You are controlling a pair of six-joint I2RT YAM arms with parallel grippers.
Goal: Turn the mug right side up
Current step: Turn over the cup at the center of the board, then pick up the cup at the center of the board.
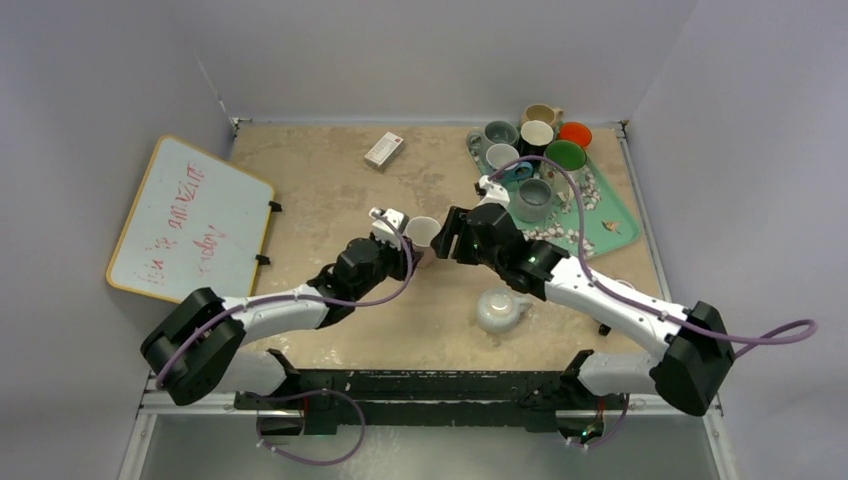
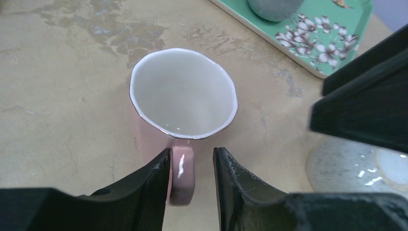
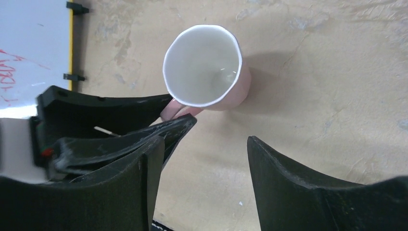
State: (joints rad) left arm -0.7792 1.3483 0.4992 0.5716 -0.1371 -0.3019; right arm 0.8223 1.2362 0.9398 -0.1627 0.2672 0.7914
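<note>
Left gripper [image 2: 192,153] straddles the handle [image 2: 182,175] of the upright mug [image 2: 183,91], jaws narrow yet loose; pull straight back, no nudging. Right gripper [image 3: 204,140] hangs wide and empty nearby

White-shelled arms [image 1: 285,305] with black joints, looping purple cables [image 1: 775,335], scuffed matte-black fingers [image 2: 149,192]

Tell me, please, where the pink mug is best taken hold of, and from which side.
Take the pink mug by its handle, coming from the left arm's side. The mug stands upright, and the handle sticks out toward the left claw, whose fingers stand on either side of it. The narrow handle fits between them; the round body looks wider and likely harder to hold.
</note>
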